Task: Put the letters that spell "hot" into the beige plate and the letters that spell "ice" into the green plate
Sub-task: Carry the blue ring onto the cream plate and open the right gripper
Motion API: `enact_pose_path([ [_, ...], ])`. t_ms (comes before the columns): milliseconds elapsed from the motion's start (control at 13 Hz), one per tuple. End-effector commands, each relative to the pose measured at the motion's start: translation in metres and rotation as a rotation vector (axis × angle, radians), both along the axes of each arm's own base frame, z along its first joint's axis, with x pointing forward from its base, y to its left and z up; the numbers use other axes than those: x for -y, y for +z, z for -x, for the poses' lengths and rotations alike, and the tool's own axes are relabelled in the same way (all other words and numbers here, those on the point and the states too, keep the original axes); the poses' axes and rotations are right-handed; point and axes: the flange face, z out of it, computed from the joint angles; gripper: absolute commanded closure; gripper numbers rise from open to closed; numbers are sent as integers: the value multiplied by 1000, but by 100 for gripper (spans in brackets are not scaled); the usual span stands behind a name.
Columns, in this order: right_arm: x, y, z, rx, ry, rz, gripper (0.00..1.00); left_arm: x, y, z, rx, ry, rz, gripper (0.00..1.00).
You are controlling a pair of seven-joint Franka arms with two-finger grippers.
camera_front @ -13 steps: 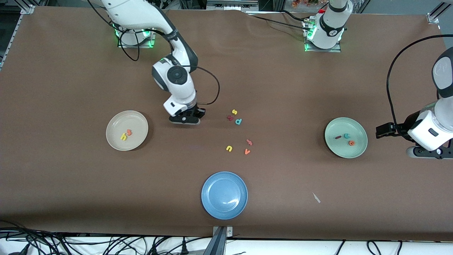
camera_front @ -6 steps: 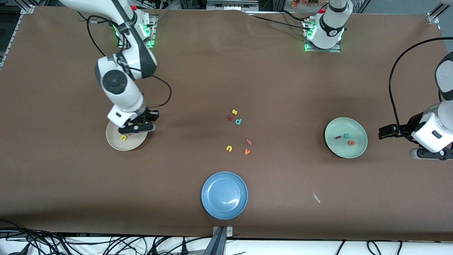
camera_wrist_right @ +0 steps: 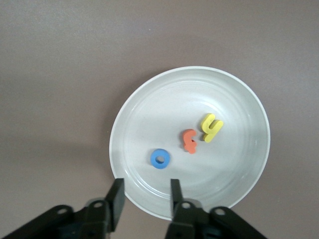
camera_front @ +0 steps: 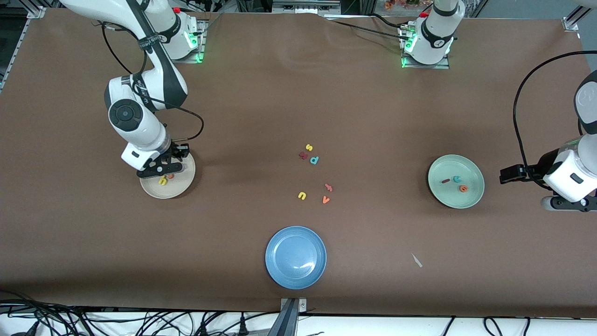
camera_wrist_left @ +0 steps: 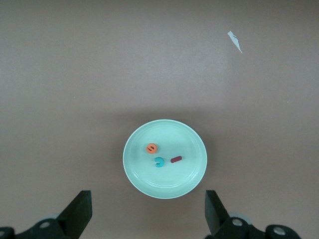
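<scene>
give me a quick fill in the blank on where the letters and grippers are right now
1. The blue o lies in the ____ plate, with the yellow h and orange t.
2. The green plate holds ____ letters.
3. The right gripper hangs over the beige plate with its fingers ____.
4. The plate with no letters in it is the ____ one.

Missing words: beige; three; open; blue
</scene>
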Motion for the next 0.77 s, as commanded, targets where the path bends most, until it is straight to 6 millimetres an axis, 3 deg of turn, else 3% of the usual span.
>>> enact_pose_path([
  [0, 6, 12, 4, 17, 5, -2, 0, 0, -4, -1, 5, -7, 34, 1],
  [154, 7, 27, 1, 46, -17, -12, 0, 0, -5, -1, 4, -8, 34, 1],
  [385, 3, 66, -13, 115, -70, -31, 0, 1, -5, -2, 4, -8, 34, 1],
  [692, -1, 154, -22, 27, -141, -70, 0, 7, -4, -2, 6, -17, 34, 1],
])
